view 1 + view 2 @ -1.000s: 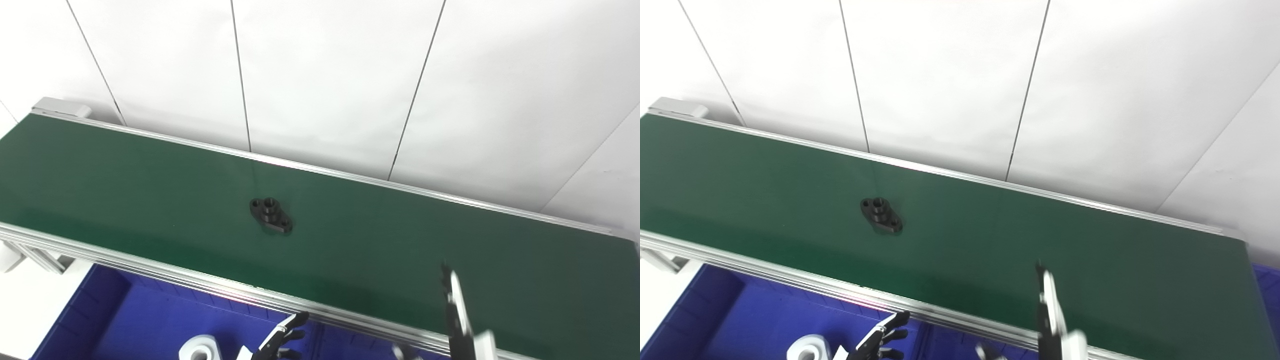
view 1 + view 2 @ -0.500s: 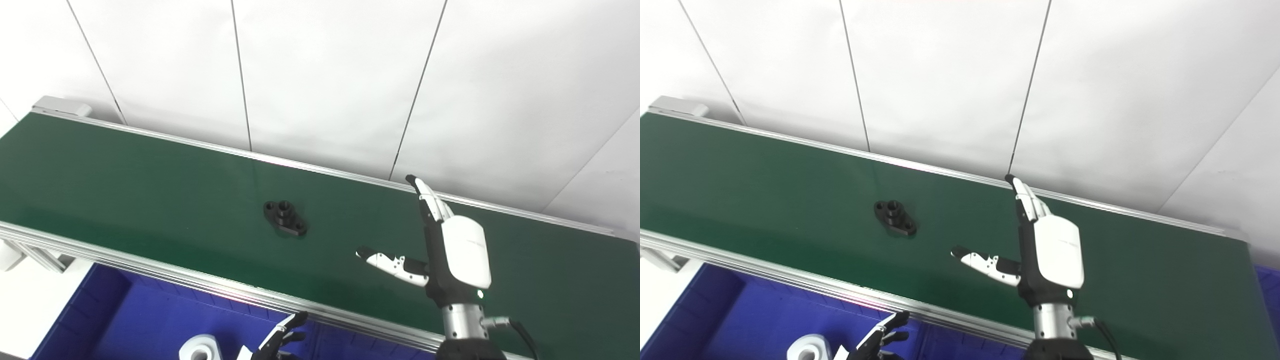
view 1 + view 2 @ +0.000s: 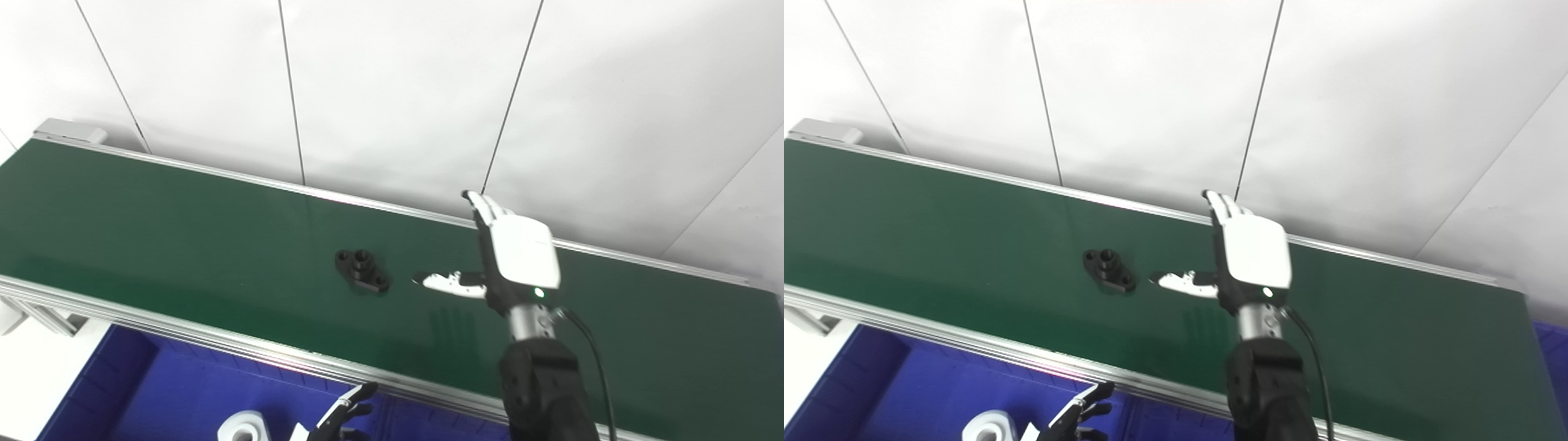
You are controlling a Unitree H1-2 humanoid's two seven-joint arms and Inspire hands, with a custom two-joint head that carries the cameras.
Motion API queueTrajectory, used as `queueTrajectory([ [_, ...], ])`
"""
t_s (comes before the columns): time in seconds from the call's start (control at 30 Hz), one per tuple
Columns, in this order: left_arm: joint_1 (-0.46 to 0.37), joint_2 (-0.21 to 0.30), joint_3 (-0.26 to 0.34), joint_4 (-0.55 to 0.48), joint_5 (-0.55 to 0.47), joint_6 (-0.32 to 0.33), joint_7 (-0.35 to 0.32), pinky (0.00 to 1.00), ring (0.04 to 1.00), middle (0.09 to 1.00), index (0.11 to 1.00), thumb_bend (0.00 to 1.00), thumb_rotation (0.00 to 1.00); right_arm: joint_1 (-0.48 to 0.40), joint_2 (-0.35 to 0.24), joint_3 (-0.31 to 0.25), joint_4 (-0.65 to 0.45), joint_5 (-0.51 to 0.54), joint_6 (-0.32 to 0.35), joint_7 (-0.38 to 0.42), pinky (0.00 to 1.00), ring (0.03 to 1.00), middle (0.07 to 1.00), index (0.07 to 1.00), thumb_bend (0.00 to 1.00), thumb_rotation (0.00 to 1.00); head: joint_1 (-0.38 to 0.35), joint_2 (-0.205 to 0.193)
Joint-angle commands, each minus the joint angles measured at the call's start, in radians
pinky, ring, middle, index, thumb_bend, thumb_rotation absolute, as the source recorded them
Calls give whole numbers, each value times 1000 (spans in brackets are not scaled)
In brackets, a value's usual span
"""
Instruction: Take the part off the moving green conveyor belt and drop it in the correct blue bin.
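Note:
A black flanged part (image 3: 362,270) with a raised hub and holes lies flat on the green conveyor belt (image 3: 153,233), near the middle. My right hand (image 3: 511,257) is held above the belt just to the part's right, open, fingers straight and pointing away, thumb (image 3: 442,282) stretched toward the part with a small gap between them. It holds nothing. My left hand (image 3: 335,419) shows only its fingertips at the bottom edge, over the blue bin (image 3: 159,392), fingers apart and empty.
The belt's aluminium rail (image 3: 202,340) runs along the near side. A white cylindrical piece (image 3: 240,429) sits in the blue bin below it. A corner of another blue bin (image 3: 1554,343) shows at the far right. White wall panels stand behind the belt.
My right hand rose from the bottom edge and moved up and left over the belt toward the part. The part has travelled rightward along the belt. The left hand stayed put.

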Motion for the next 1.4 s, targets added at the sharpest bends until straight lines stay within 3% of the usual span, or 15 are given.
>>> queueTrajectory([
  [0.0,8,-96,-102,-21,28,-20,2,589,801,876,849,670,821,-45,13,14,8,-10,32,-10,755,830,875,867,1000,707,3,3],
  [0.1,14,-89,-115,-48,35,14,-19,587,802,876,864,665,817,-81,20,38,77,-13,49,-14,762,821,860,857,1000,720,9,6],
  [0.33,28,-92,-139,-68,32,34,-23,620,809,874,875,650,797,-152,39,81,210,4,91,-27,748,804,840,846,1000,714,23,18],
  [0.4,34,-96,-143,-69,34,30,-14,589,801,874,877,656,798,-166,42,95,236,10,104,-24,750,802,844,855,1000,720,26,22],
  [0.53,44,-101,-153,-70,49,15,1,607,797,872,861,653,801,-187,47,120,288,18,121,-21,594,693,773,849,1000,721,35,35],
  [0.6,46,-100,-156,-70,52,11,2,615,805,879,868,658,805,-192,52,123,312,34,128,-21,492,594,709,827,1000,704,43,39],
  [0.63,47,-100,-158,-70,54,10,2,608,806,880,871,658,806,-193,54,125,324,44,127,-30,439,538,664,807,1000,687,44,39],
  [0.7,50,-100,-163,-75,69,15,7,578,803,878,877,674,816,-190,55,128,346,61,120,-58,248,326,452,736,1000,638,51,42],
  [0.83,55,-104,-174,-70,82,2,22,573,796,872,872,685,806,-181,61,131,395,107,100,-113,147,211,329,686,968,584,70,50],
  [1.0,74,-109,-192,-105,88,45,9,607,809,878,874,709,802,-177,66,159,444,144,96,-144,130,192,301,590,904,492,85,65],
  [1.07,78,-107,-199,-117,101,57,6,610,807,873,880,712,810,-173,69,172,476,151,96,-160,131,193,298,581,845,323,86,70],
  [1.1,79,-104,-202,-123,106,63,3,611,808,873,880,712,811,-171,66,181,495,153,96,-167,133,195,300,579,834,303,88,73],
  [1.17,81,-101,-206,-129,110,68,1,627,816,872,884,713,808,-169,57,203,521,145,108,-161,127,196,298,507,585,161,89,78],
  [1.23,82,-101,-207,-134,112,75,1,625,816,872,884,713,799,-166,46,219,534,143,115,-159,140,220,434,489,541,33,88,80],
  [1.37,82,-100,-212,-141,122,85,3,642,815,865,879,704,777,-154,38,229,552,171,109,-214,127,209,468,485,530,1,88,83],
])
